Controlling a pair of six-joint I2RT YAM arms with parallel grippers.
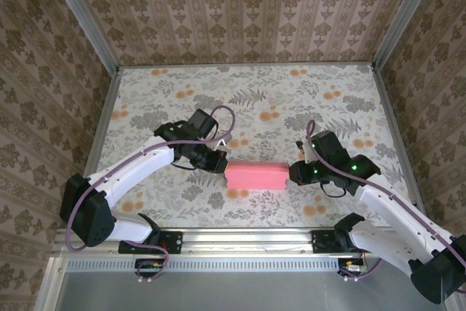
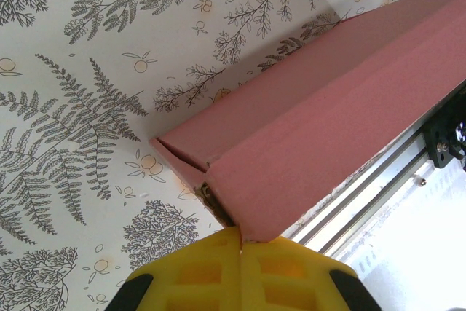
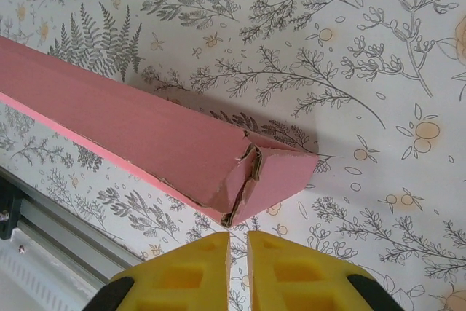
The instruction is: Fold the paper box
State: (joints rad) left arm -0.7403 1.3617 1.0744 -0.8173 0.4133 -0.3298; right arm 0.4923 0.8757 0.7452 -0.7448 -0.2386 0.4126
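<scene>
The paper box (image 1: 255, 175) lies folded as a long flat pink bar on the floral table, between my two grippers. My left gripper (image 1: 222, 164) is at its left end. In the left wrist view the yellow fingertips (image 2: 211, 253) are pressed together, and the left gripper (image 2: 240, 235) touches the bottom corner of the paper box (image 2: 328, 107), with nothing visibly between them. My right gripper (image 1: 293, 173) is at the right end. There the right gripper (image 3: 239, 237) has a narrow empty slit, just short of the creased, torn-looking end flaps of the paper box (image 3: 145, 136).
An aluminium rail (image 1: 240, 238) runs along the table's near edge, in front of the box, and also appears as the rail (image 2: 378, 180) and rail (image 3: 58, 231). Patterned walls enclose the table (image 1: 291, 100) on three sides. Open tabletop lies beyond the box.
</scene>
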